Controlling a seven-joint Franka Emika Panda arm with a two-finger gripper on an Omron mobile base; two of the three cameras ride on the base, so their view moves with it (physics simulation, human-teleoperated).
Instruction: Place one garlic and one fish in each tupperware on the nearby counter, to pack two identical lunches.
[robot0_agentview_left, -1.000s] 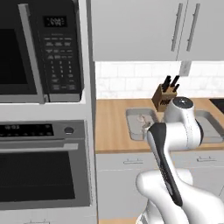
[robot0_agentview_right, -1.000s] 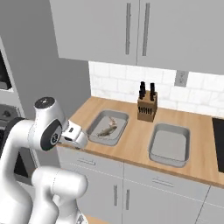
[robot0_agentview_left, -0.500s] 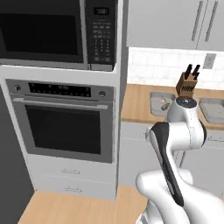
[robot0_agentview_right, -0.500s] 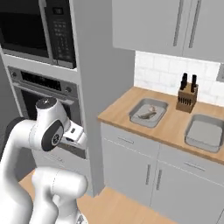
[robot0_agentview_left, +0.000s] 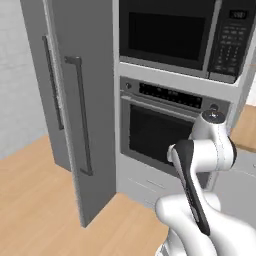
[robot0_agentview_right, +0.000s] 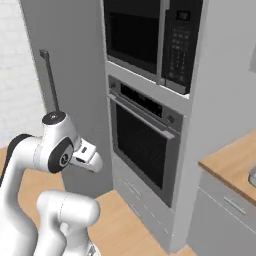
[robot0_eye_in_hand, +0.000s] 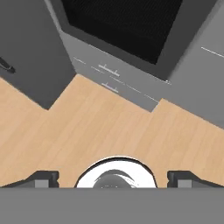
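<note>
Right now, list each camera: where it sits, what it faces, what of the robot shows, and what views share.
Left base view: behind the arm's left, facing fridge, oven, microwave; white arm lower right.
Right base view: behind its right, facing the same oven and counter; arm lower left.
Hand view: on the hand, looking down at the wooden floor and the oven's drawer; open jaws at bottom.
Shared: oven, fridge.

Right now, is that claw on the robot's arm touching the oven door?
Apart. In the hand view the open gripper hangs over the bare wooden floor, with floor showing between its finger tips and the oven door further off.
</note>
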